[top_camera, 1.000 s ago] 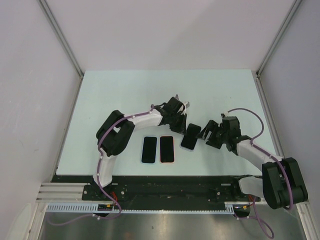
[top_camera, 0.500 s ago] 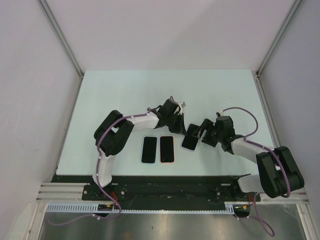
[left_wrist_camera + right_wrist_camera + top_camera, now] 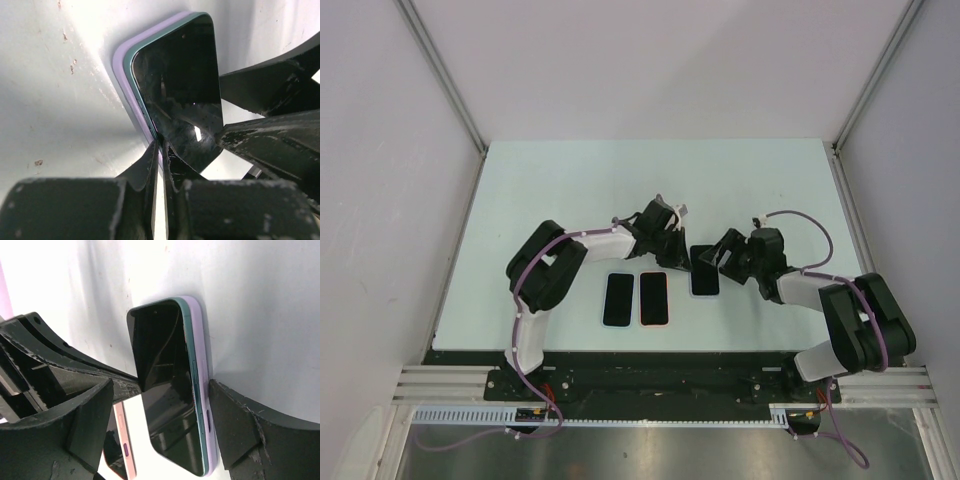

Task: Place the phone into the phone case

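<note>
The left gripper (image 3: pixel 160 150) has its fingers drawn almost together, only a thin slit between them. The tips sit at the near end of one long edge of the phone (image 3: pixel 180 95), where the lavender rim of the phone case (image 3: pixel 122 60) runs in. Whether they nip that rim cannot be told, since the tips hide the spot.

From those tips the phone's long axis runs straight away, screen up. Its far end, with rounded corners, lies well out from the gripper. A teal side wall shows above the lavender rim along the edge.

The right gripper (image 3: pixel 165 425) stands wide apart and straddles the phone across its width, one finger on each side. The right-hand finger is just beside the case wall, though contact is unclear. The left-hand finger stands off the phone's left side. The phone's near end is just inside the frame.

From above, the phone (image 3: pixel 704 270) lies between the two grippers, roughly parallel to a black phone (image 3: pixel 618 298) and a pink-cased phone (image 3: pixel 653 298) just left of the left gripper. Beyond both grippers the table (image 3: pixel 570 190) stretches bare to its far edge.
</note>
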`<state>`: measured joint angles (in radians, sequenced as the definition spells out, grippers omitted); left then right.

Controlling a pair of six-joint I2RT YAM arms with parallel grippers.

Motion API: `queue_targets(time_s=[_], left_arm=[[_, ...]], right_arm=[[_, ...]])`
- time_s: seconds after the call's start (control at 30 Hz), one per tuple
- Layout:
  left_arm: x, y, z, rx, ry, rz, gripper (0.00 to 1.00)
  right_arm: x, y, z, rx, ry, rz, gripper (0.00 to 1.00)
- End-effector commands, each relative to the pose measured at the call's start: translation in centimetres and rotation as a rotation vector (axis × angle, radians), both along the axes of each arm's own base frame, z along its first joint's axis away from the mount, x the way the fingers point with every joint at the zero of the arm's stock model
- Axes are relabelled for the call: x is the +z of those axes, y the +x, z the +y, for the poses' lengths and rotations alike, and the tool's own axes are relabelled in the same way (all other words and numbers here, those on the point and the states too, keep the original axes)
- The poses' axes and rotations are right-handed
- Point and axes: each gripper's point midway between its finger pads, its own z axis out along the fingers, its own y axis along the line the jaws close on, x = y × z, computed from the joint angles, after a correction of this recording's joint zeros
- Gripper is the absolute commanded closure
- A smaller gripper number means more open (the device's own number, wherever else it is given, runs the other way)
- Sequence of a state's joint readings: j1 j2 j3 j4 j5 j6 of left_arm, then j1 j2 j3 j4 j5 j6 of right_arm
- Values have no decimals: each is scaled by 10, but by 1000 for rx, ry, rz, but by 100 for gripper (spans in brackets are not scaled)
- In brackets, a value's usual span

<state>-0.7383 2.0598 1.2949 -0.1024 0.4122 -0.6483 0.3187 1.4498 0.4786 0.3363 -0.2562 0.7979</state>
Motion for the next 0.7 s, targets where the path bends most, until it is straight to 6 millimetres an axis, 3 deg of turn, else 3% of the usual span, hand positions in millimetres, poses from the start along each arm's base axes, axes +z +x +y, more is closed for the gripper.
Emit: queue_targets(time_s=[0.0,0.1,0.4,0.67], left_arm=[[-34,-40,6,-41,71,111,90],[-34,-40,6,-42,66,111,90],[-34,-41,7,-26,60,110,89],[-32,-40,5,-24,57,117,88]], right_arm=[[21,-32,44,227,276,63,20],[39,-37,45,251,363,38,20],[61,-43,36,307,482,3,20],[48,-41,26,295,472,35,20]])
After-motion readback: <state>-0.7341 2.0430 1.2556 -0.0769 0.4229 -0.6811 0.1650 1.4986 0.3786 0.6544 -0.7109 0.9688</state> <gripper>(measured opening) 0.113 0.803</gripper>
